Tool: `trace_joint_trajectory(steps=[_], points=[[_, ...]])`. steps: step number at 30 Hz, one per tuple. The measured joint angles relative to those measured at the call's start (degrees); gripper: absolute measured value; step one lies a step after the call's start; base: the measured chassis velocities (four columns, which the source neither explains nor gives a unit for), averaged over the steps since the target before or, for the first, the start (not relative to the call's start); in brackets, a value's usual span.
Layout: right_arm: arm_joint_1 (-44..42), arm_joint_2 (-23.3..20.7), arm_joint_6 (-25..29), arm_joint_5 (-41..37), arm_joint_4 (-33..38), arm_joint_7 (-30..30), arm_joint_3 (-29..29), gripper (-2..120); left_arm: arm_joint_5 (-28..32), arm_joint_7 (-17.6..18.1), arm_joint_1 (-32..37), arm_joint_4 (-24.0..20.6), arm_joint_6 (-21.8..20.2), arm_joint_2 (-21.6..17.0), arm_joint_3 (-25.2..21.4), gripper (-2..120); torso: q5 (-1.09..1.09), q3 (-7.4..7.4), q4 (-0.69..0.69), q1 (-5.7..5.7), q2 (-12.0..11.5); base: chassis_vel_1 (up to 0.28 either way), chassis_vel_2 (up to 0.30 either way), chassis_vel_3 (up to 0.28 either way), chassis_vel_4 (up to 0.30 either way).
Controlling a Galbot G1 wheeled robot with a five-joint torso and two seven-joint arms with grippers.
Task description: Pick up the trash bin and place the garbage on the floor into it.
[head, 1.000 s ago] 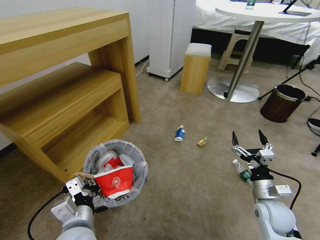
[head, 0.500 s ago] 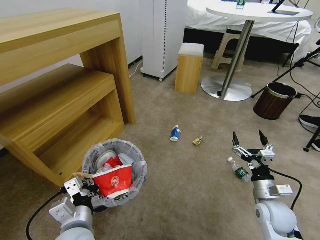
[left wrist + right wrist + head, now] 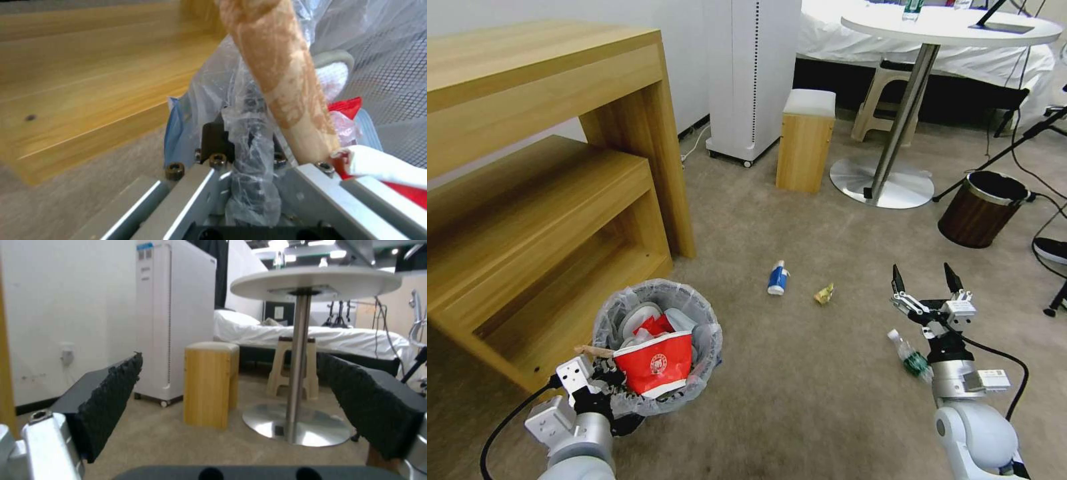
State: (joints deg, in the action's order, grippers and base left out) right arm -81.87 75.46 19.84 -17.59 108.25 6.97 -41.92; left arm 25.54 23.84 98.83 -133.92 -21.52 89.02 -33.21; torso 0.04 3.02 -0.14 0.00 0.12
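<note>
Fingers of the right gripper (image 3: 927,280) stand spread wide with nothing between them, their tips aimed forward across the room; the right wrist view shows the two dark ribbed pads (image 3: 113,403) well apart. Just below and slightly inward of that wrist, close beside the arm, a small plastic bottle (image 3: 912,358) lies on its side on the floor (image 3: 800,400), its white cap toward the far side and its long axis running roughly along the arm's own line, tilted a little. That is the nearest litter to this arm, and I judge the gripper would have to tip downward and draw back to reach it, since the bottle sits under the wrist rather than ahead of the tips. Farther out and inward lie a crumpled wrapper (image 3: 824,294) and, beyond it, a blue-and-white bottle (image 3: 777,279) on its side, both between the two arms but nearer the right. The left gripper (image 3: 602,375) is low at the robot's left, clamped on the near rim of the bin (image 3: 694,303); the left wrist view shows bag plastic bunched between its jaws. The bin is already well filled, with a red cup (image 3: 654,368), a stick (image 3: 280,76) and white slippers (image 3: 639,317) inside.
</note>
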Motion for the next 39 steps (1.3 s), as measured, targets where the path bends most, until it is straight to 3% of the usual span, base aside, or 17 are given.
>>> trace_joint_trajectory(steps=[10, 14, 18, 21, 22, 24, 26, 28, 29, 30, 32, 33, 36, 37, 39], points=[[-0.6, -0.89, -2.31, 1.3, 1.0, -1.73, 1.69, 100, 0.0, -0.14, 0.38, -0.04, 0.23, 0.0, -0.04, 1, 0.01, -0.01, 0.0, 0.0, -0.01, -0.118, 0.118, 0.112, -0.111], [-1.25, -2.54, -6.57, 1.63, 1.42, -2.21, 2.23, 100, 0.1, -0.2, 0.59, -0.27, 0.24, -0.11, -0.22, 1, 0.01, -0.02, 0.0, 0.0, -0.01, 0.032, -0.039, -0.035, 0.032], [-2.81, -6.98, -12.71, 1.51, 2.55, -4.8, 3.49, 100, 0.12, -0.24, 0.72, -0.51, 0.23, -0.22, -0.34, 1, 0.03, -0.02, 0.0, 0.0, -0.01, 0.0, 0.0, 0.0, 0.0], [-6.15, -16.38, -22.83, 0.06, 5.23, -9.64, 5.07, 100, 0.12, -0.27, 0.86, -0.87, 0.24, -0.29, -0.38, 1, -0.01, -0.01, 0.01, 0.0, -0.01, 0.0, 0.0, 0.0, 0.0], [-6.15, -16.38, -22.83, 0.06, 5.23, -9.64, 5.07, 100, 0.12, -0.27, 0.86, -0.87, 0.24, -0.29, -0.38, 1, -0.01, -0.01, 0.01, 0.0, -0.01, 0.0, 0.0, 0.0, 0.0], [-8.68, -21.4, -30.82, -3.05, 6.57, -11.99, 5.87, 100, 0.12, -0.27, 0.89, -1.1, 0.24, -0.24, -0.32, 1, 0.01, -0.01, 0.0, 0.0, 0.0, 0.0, 0.0, 0.0, 0.0], [-8.83, -21.71, -31.54, -3.48, 6.63, -12.29, 5.96, 100, 0.12, -0.27, 0.89, -1.11, 0.24, -0.23, -0.31, 1, 0.01, -0.01, 0.0, 0.0, 0.0, 0.0, 0.0, 0.0, 0.0], [-9.06, -24.9, -46.15, -12.35, 6.8, -17.11, 7.44, 100, 0.25, -0.28, 0.91, -1.21, 0.25, -0.19, -0.23, 1, 0.02, -0.01, 0.0, 0.0, 0.0, 0.0, 0.0, 0.0, 0.0], [-9.06, -24.9, -46.15, -12.35, 6.8, -17.11, 7.44, 100, 0.25, -0.28, 0.91, -1.21, 0.25, -0.19, -0.23, 1, 0.02, -0.01, 0.0, 0.0, 0.0, 0.0, 0.0, 0.0, 0.0], [-7.9, -25.34, -53.11, -15.39, 6.03, -17.76, 7.79, 100, 0.43, -0.28, 0.96, -1.23, 0.35, -0.23, -0.39, 1, 0.0, -0.01, 0.0, 0.0, 0.0, 0.0, 0.0, 0.0, 0.0], [-5.26, -25.41, -60.87, -16.62, 3.0, -15.22, 8.5, 100, 0.79, -0.28, 1.06, -1.28, 0.41, -0.34, -0.7, 1, 0.03, -0.01, 0.01, 0.0, 0.0, 0.0, 0.0, 0.0, 0.0], [-5.26, -25.41, -60.87, -16.62, 3.0, -15.22, 8.5, 100, 0.79, -0.28, 1.06, -1.28, 0.41, -0.34, -0.7, 1, 0.03, -0.01, 0.01, 0.0, 0.0, 0.0, 0.0, 0.0, 0.0], [-2.75, -25.15, -63.27, -11.36, -1.73, -5.83, 9.5, 100, 1.27, -0.28, 1.1, -1.55, 0.44, -0.5, -1.23, 1, 0.01, -0.01, 0.02, 0.0, 0.0, 0.0, 0.0, 0.0, 0.0], [-2.75, -25.15, -63.27, -11.36, -1.73, -5.83, 9.5, 100, 1.27, -0.28, 1.1, -1.55, 0.44, -0.5, -1.23, 1, 0.01, -0.01, 0.02, 0.0, 0.0, 0.0, 0.0, 0.0, 0.0], [-1.54, -25.1, -63.33, -4.81, -5.24, 0.14, 10.53, 100, 1.64, -0.25, 1.08, -1.67, 0.44, -0.68, -1.82, 1, 0.02, 0.0, 0.01, 0.0, 0.0, 0.0, 0.0, 0.0, 0.0]])
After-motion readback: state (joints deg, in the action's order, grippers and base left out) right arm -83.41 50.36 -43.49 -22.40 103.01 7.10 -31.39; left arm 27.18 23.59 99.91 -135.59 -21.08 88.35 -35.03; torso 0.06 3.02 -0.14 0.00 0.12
